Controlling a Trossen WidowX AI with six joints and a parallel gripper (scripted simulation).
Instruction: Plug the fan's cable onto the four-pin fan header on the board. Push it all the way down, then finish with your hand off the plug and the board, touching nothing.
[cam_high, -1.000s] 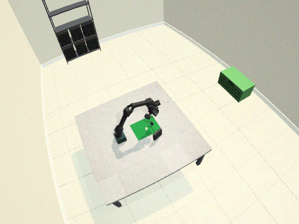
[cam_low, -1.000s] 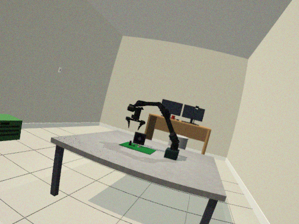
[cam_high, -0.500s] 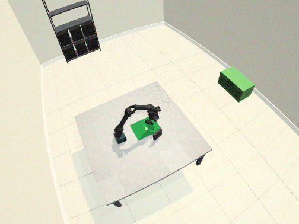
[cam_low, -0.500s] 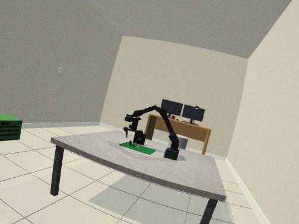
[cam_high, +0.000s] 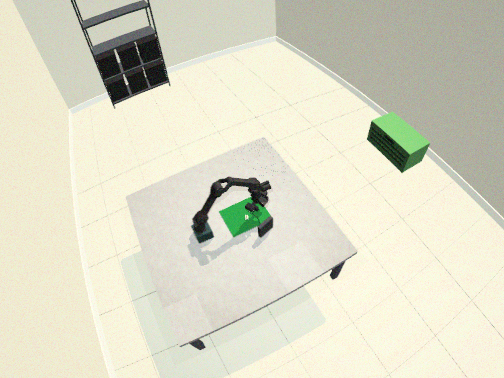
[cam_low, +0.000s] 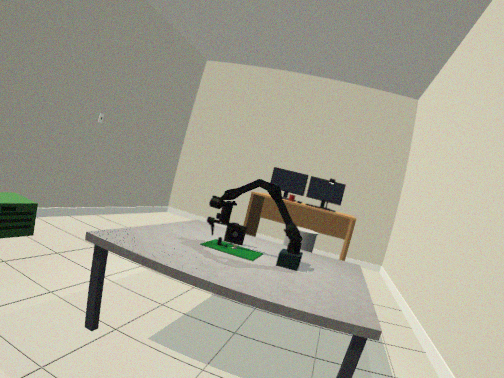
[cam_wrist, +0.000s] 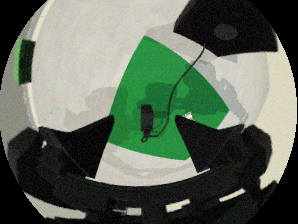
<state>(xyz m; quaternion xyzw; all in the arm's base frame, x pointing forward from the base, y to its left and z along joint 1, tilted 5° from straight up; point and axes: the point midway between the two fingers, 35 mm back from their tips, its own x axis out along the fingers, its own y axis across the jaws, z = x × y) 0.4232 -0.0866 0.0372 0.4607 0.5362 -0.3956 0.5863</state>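
A green circuit board (cam_high: 231, 220) (cam_low: 245, 252) (cam_wrist: 160, 70) lies flat on the grey table (cam_high: 165, 250) (cam_low: 150, 247). The black fan (cam_high: 265, 227) (cam_low: 235, 233) (cam_wrist: 226, 26) stands at the board's edge. Its thin cable (cam_wrist: 189, 72) runs across the board to the small black plug (cam_wrist: 145, 119), which lies on the board. A small white header (cam_high: 247, 217) (cam_wrist: 190, 116) sits a little away from the plug. My gripper (cam_high: 260, 199) (cam_low: 215, 227) (cam_wrist: 145, 118) is open and empty. It hangs above the board, with the plug showing between its fingertips in the wrist view and not touching them.
The arm's base (cam_high: 203, 233) (cam_low: 289, 260) stands on the table beside the board. A green cabinet (cam_high: 398, 141) (cam_low: 15, 214), a black shelf (cam_high: 127, 55) and a wooden desk with two monitors (cam_low: 305, 215) stand off the table on the floor.
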